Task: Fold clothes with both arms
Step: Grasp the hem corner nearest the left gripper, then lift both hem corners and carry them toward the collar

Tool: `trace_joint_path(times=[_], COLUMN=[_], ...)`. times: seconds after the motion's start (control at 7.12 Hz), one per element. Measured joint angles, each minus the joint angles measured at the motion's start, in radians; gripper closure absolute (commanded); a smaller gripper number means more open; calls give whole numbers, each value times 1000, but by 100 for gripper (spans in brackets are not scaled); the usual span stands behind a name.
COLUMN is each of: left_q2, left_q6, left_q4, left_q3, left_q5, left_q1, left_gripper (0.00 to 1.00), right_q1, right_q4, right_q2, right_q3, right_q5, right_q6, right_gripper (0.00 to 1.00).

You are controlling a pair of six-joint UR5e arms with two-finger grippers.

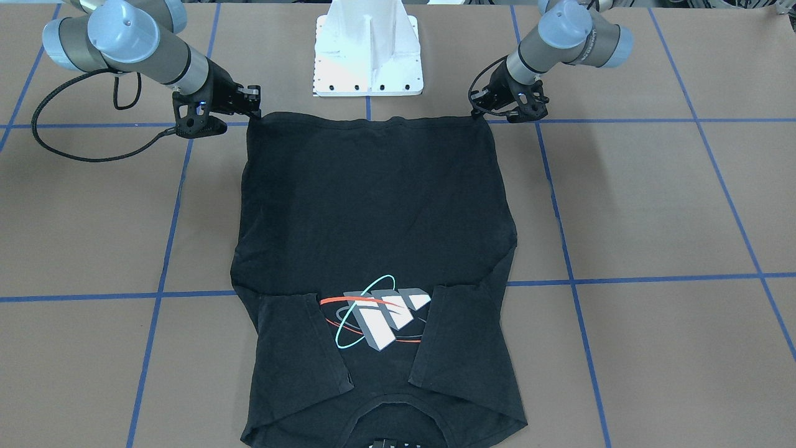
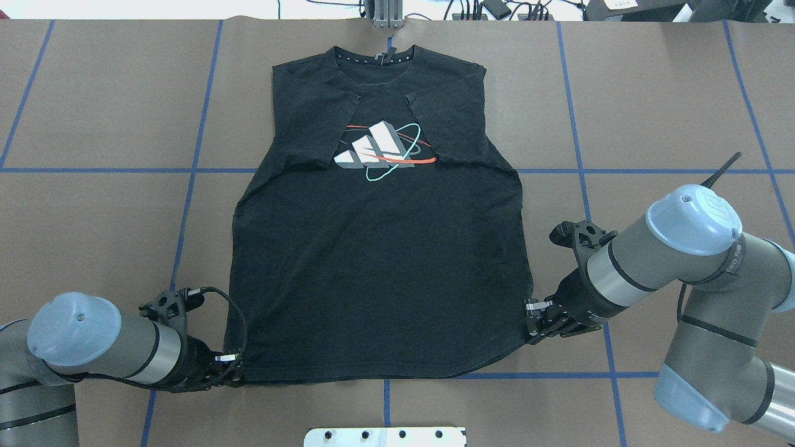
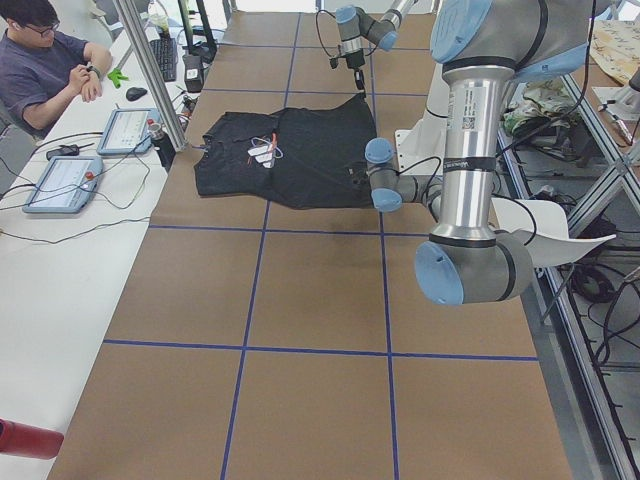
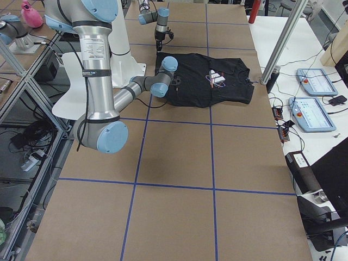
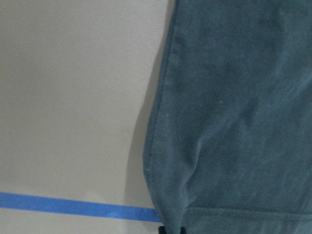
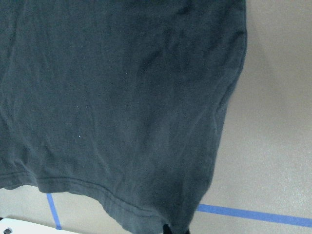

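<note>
The black T-shirt point(image 2: 372, 261) lies flat on the brown table, logo point(image 2: 382, 151) up, both sleeves folded in over the chest and the collar at the far edge. My left gripper point(image 2: 235, 371) is shut on the hem's left corner. In the left wrist view the T-shirt point(image 5: 234, 122) runs down into the gripper point(image 5: 170, 230) at the bottom edge. My right gripper point(image 2: 529, 323) is shut on the hem's right corner, and the cloth point(image 6: 122, 97) also ends at that gripper point(image 6: 176, 229). In the front-facing view the hem point(image 1: 367, 118) runs straight between the right gripper point(image 1: 256, 112) and the left gripper point(image 1: 480, 113).
The white base plate point(image 1: 368, 56) stands just behind the hem. Blue tape lines point(image 2: 93, 169) cross the table. A person point(image 3: 45, 60) sits at a side desk with tablets point(image 3: 65, 180) beyond the collar end. A black cable point(image 1: 74, 149) loops beside the right arm.
</note>
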Motion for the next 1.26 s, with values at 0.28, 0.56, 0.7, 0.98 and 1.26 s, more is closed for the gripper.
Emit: trace_joint_path(times=[0.28,0.56,0.7,0.98,1.26], left_q2=[12,35,60,142,187], left_q6=[-9,-8,-5,2,2], left_q4=[14,26,28,28,27], left_q3=[-53,-114,-148,-238,-305], left_q5=[-5,-11,-14,-25,-64], left_q1=[-11,-13,-12,-4,9], left_gripper=[100,100,100,100,100], right_q1=[13,26,28,28,28], right_q4=[0,-1,-1,-2,4], right_q2=[-8,-31,-49,-98,-164], right_q3=[14,38,57,95,140], right_q5=[72,167,220,283,311], right_q6=[1,25,51,94,105], right_gripper=[100,100,100,100,100])
